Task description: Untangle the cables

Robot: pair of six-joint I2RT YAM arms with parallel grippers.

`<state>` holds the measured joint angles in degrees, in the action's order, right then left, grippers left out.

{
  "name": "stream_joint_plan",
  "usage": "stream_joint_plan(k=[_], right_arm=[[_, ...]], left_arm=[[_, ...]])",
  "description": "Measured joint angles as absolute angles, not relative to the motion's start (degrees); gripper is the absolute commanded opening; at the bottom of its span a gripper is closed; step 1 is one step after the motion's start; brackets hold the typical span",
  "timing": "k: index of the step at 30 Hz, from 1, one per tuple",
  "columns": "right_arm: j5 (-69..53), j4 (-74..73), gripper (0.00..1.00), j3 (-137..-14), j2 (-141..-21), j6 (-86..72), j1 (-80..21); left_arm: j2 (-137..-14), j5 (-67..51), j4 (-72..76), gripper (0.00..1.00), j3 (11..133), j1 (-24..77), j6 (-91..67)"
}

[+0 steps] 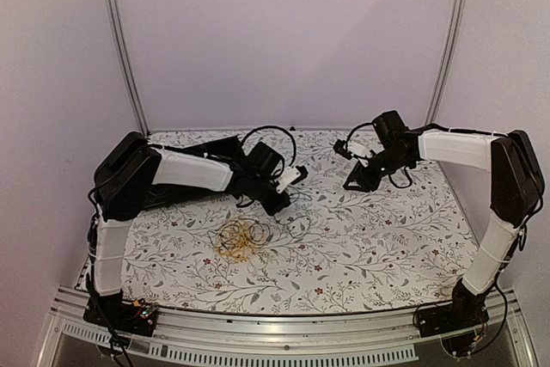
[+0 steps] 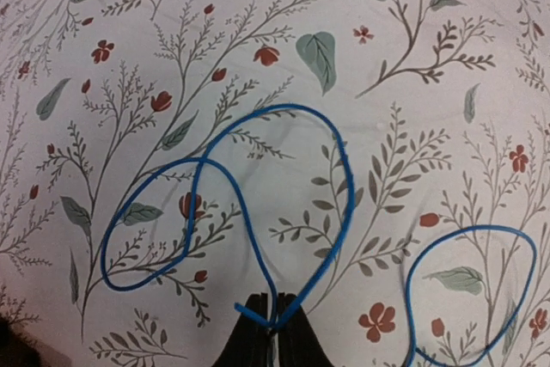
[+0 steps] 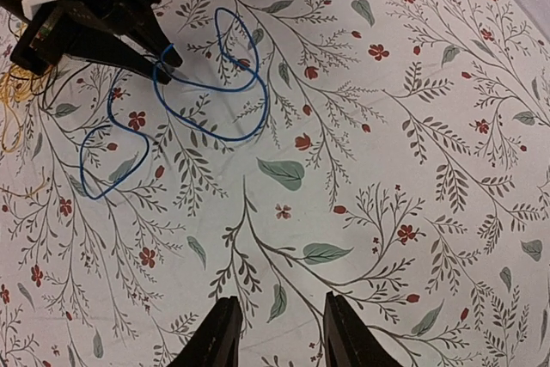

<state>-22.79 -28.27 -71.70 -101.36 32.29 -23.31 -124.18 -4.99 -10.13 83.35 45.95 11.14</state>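
Yellow cable coil (image 1: 241,240) is the reference: a loose bundle on the surface (image 1: 387,247), left of centre, with nothing gripping it. Just beyond it and slightly right, the left tool (image 2: 273,326) is down at the surface, fingers pinched together on the blue cable (image 2: 292,107) close to one free end. The blue cable lies right of the yellow coil in a few open loops, flat on the surface, near the coil but apparently clear of it. Further right of the coil, the right tool (image 3: 279,307) hangs above bare surface, jaws parted, nothing between them. My read on the step: blue is getting separated from the yellow bundle and looks mostly free; what remains is its own crossings. The next move probably wants a slow, low drag away from the yellow coil, so the loops pay out rather than cinch where the strand crosses itself. The right tool could pin or lift the far loop. Views: overhead gives the arm layout and the yellow coil, but blue is barely readable there. Left wrist shows the pinch point and the self-crossing close up, no yellow. Right wrist is the only one with the left tool, the blue loops and the edge of the yellow coil together, plus its own empty jaws.
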Motion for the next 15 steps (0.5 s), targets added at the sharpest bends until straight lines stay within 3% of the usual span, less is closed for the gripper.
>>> stream_joint_plan(k=[6,15], right_arm=[[-22.7,-28.3,0.37,-71.7,-101.8,32.4,-23.3],[-22.7,-28.3,0.36,-71.7,-102.3,32.4,-23.3]], left_arm=[[-121.3,-3.8,-11.2,0.0,82.4,46.0,10.8],[-97.3,-1.2,-13.5,0.0,78.5,44.0,8.6]])
